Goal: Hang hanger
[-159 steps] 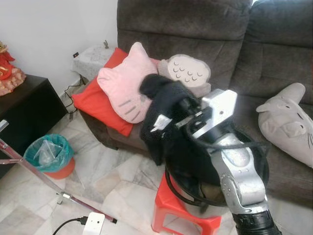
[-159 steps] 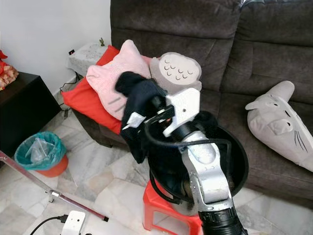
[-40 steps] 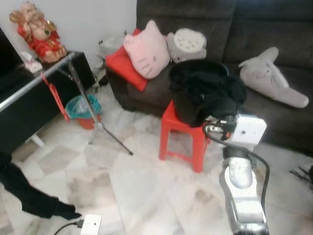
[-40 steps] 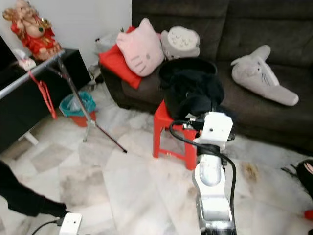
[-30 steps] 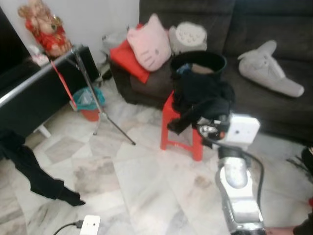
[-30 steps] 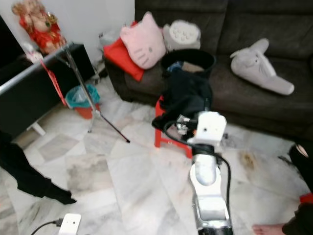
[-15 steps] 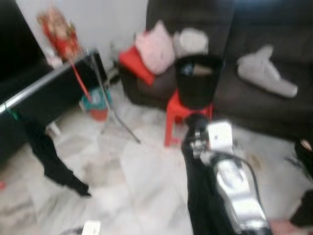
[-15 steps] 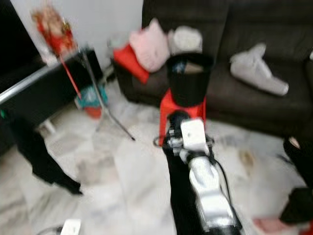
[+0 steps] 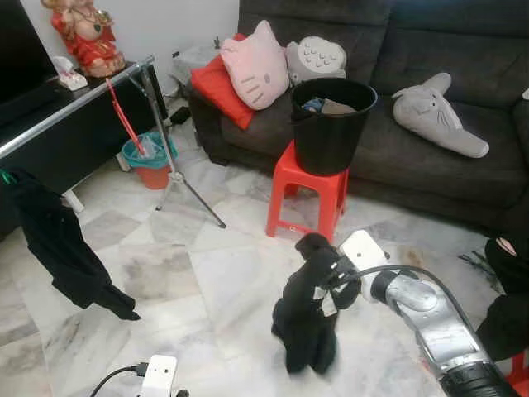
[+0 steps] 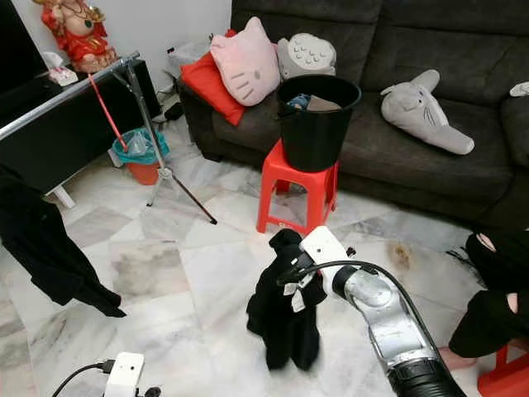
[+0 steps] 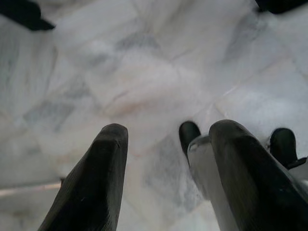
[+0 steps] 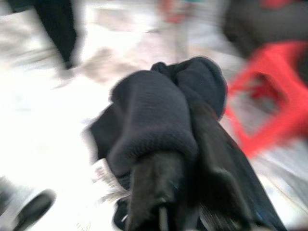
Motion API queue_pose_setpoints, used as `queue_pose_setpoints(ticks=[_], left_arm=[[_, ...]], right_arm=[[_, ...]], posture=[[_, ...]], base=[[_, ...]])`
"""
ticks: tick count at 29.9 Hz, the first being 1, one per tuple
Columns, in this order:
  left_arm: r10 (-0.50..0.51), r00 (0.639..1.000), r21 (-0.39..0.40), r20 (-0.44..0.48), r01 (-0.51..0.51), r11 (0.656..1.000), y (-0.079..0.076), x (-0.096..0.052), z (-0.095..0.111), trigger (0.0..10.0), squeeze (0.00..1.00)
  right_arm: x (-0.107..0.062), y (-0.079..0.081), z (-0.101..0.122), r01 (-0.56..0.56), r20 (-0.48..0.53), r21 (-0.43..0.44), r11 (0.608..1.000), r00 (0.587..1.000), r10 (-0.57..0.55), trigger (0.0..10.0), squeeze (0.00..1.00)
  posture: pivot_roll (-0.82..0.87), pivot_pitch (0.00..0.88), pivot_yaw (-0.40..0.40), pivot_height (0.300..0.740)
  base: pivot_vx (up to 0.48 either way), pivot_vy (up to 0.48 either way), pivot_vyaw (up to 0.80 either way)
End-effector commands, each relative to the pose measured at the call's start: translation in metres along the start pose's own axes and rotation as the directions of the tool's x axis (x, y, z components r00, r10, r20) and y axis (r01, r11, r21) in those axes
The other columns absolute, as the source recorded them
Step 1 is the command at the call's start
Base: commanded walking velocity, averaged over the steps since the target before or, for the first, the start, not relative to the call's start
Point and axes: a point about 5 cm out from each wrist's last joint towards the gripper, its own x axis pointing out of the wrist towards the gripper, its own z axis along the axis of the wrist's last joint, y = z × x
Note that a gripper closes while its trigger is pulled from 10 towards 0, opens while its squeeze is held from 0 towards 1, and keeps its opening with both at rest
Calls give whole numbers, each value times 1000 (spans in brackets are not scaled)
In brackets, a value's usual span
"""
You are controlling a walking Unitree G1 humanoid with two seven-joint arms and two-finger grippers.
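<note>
Black garment [image 9: 309, 310] dangles low over the marble floor [image 9: 215, 281], pinched in our right gripper [image 9: 331, 277], fingers closed on the bunched cloth. Our left gripper [image 11: 163, 159] hangs idle, fingers apart. Farther off we see the red stool [image 9: 307, 194], then the metal clothes rail [image 9: 74, 103].

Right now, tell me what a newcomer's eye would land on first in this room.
First, the right gripper in the middle of the marble floor, shut on a dark garment that hangs down from it. Behind it, a black bucket stands on a red stool before the dark sofa. On the left, another black garment hangs from a metal rail.
</note>
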Motion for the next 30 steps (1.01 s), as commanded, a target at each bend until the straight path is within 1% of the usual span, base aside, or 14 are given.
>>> queue_pose_setpoints(ticks=[1,3,4,6,7,13,15,16,20,21,23,24,26,30], left_arm=[[-18,1000,32,25,17,999,0,1,6,10000,0],[-31,998,32,55,29,999,-1,2,12,10000,0],[-39,981,85,189,23,996,12,8,64,10000,0],[-77,957,94,280,52,994,18,9,107,10000,0],[-157,940,115,302,128,985,13,8,121,10000,0],[-284,903,176,321,238,955,2,7,137,10000,0],[-314,878,155,362,276,949,-5,5,145,10000,0],[-314,878,155,362,276,949,-5,5,145,10000,0],[-326,867,165,377,283,945,-7,5,150,10000,0],[-333,859,166,389,290,942,-8,4,153,10000,0],[-338,853,163,398,297,941,-8,4,154,10000,0],[-349,846,163,402,309,937,-9,3,155,10000,0],[-364,839,170,404,322,931,-11,3,157,10000,0],[-365,834,160,414,328,931,-10,2,158,10000,0]], right_arm=[[2,-4,10,-42,32,-41,998,999,43,10000,0],[0,-15,11,-26,30,-28,999,999,26,10000,0],[0,-19,15,-39,46,-19,999,998,40,10000,0],[-2,-24,20,-33,74,-20,999,997,35,10000,0],[-4,-29,27,-18,120,12,1000,993,17,10000,0],[-7,-36,39,6,219,80,997,975,-24,10000,0],[-9,-45,34,132,238,172,976,956,-171,10000,0],[-9,-45,34,132,238,172,976,956,-171,10000,0],[-13,-61,29,278,228,355,893,900,-371,10000,0],[-16,-66,28,316,227,456,832,862,-452,10000,0],[-17,-68,27,340,216,513,788,838,-502,10000,0],[-17,-69,24,365,198,556,746,814,-546,10000,0],[-16,-68,21,375,183,586,718,802,-569,10000,0],[-13,-60,20,400,167,595,697,787,-594,10000,0]], posture=[[12,0,21,740],[16,0,18,740],[14,0,18,740],[7,0,18,740],[6,0,18,740],[-9,0,17,740],[-9,0,6,740],[-9,0,6,740],[-5,0,-12,740],[-6,0,-14,740],[-7,0,-13,740],[-6,0,-15,740],[-4,0,-15,740],[-6,0,-11,740]], base=[[0,0,0],[0,0,0],[0,0,0],[0,0,0],[0,0,0],[0,0,0],[0,0,0],[0,0,0],[0,0,0],[0,0,0],[0,0,0],[0,0,0],[0,0,0],[0,0,0]])
